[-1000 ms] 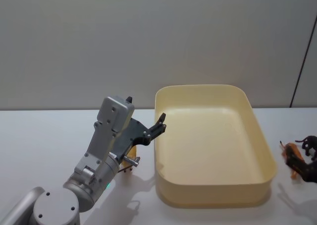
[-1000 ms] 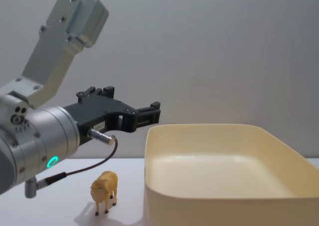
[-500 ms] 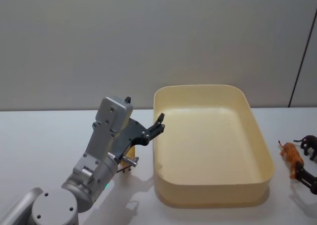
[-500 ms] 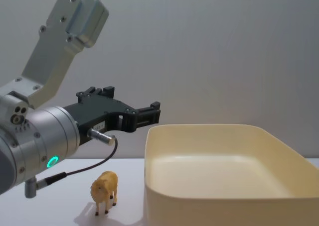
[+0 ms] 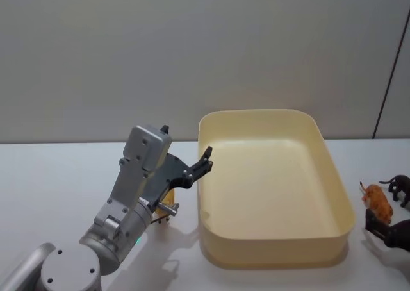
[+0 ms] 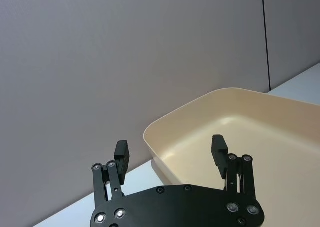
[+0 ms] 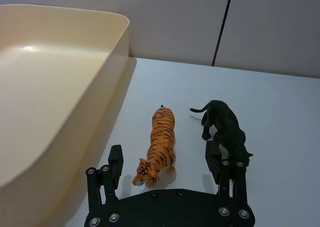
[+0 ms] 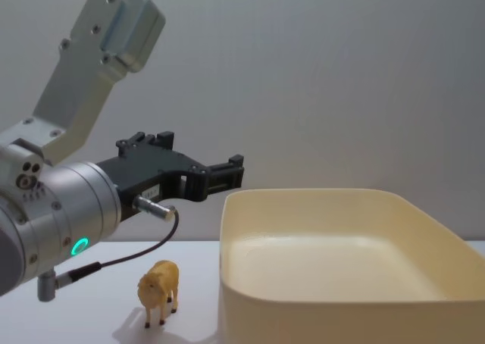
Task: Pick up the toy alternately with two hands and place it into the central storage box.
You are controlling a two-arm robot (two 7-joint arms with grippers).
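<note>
The central storage box [image 5: 256,114] [image 8: 333,321] [image 7: 118,52] [image 6: 165,131] is a large cream tub in the middle of the table. An orange tiger toy [image 7: 160,142] [image 5: 378,204] and a black panther toy [image 7: 227,129] [image 5: 400,187] lie right of it. My right gripper [image 7: 164,151] [image 5: 381,224] is open, with the tiger's head end between its fingers. A small yellow sheep toy [image 8: 159,291] stands left of the box. My left gripper [image 6: 170,146] [image 8: 198,158] [image 5: 187,145] hangs open and holds nothing, above the sheep by the box's left wall.
The white tabletop [image 5: 57,175] runs back to a plain grey wall [image 5: 192,47]. The left arm's silver-grey body with its green ring light [image 8: 79,245] takes up the near left side. A dark vertical seam [image 7: 222,24] marks the wall behind the toys.
My right gripper has come down to the table at the lower right corner of the head view and now sits closer in front of the tiger. The left arm and the sheep have not moved.
</note>
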